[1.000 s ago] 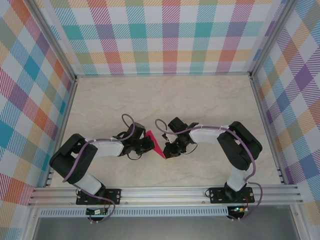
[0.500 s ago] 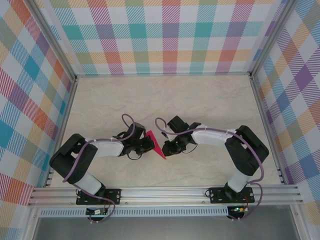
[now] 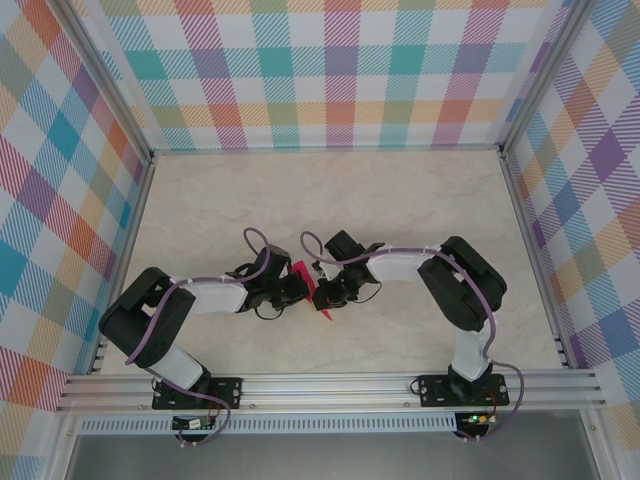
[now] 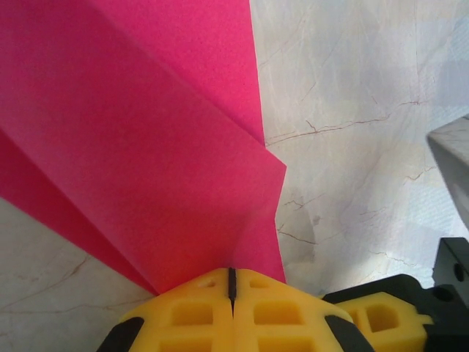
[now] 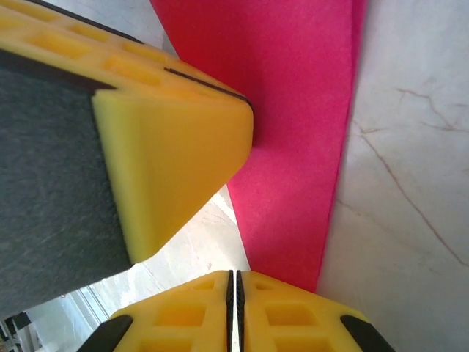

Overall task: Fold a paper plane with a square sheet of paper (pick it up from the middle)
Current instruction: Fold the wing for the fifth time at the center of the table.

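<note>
The magenta paper (image 4: 146, 147) is well into folding: it shows stacked flaps with slanted creases and narrows toward a point, though I judge the wings and final creasing are yet to do. It lies on the table (image 3: 400, 200), front of centre, between both arms. The left gripper (image 4: 232, 282) pinches its layered end, pads pressed together. The right gripper (image 5: 234, 287) is slightly open at the paper's narrow corner; whether it grips the paper I cannot tell.
</note>
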`<act>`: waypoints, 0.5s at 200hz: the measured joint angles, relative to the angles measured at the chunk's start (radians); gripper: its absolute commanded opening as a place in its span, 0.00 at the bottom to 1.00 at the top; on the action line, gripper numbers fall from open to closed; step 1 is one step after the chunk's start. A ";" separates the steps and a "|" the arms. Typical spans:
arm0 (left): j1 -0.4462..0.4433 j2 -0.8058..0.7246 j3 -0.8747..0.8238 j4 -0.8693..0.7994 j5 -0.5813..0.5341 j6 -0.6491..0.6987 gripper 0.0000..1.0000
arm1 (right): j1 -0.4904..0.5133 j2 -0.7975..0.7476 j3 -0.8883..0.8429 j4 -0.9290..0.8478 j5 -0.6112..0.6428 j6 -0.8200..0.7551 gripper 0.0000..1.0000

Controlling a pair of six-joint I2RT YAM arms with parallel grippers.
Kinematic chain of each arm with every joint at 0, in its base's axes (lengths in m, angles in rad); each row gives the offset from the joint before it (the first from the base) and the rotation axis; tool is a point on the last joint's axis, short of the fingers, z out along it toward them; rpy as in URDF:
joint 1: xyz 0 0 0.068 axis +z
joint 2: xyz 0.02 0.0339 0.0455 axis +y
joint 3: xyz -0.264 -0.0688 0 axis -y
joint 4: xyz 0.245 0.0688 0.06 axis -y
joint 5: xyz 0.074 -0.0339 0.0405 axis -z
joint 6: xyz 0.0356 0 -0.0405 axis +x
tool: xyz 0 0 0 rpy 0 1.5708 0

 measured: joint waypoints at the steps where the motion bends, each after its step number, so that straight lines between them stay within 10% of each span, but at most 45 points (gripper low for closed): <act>1: 0.000 0.000 0.000 0.000 0.000 0.000 0.02 | 0.000 0.000 0.000 0.000 -0.001 0.000 0.12; 100: -0.001 0.002 0.009 -0.020 0.000 0.000 0.01 | -0.011 -0.038 -0.096 0.071 -0.027 -0.012 0.09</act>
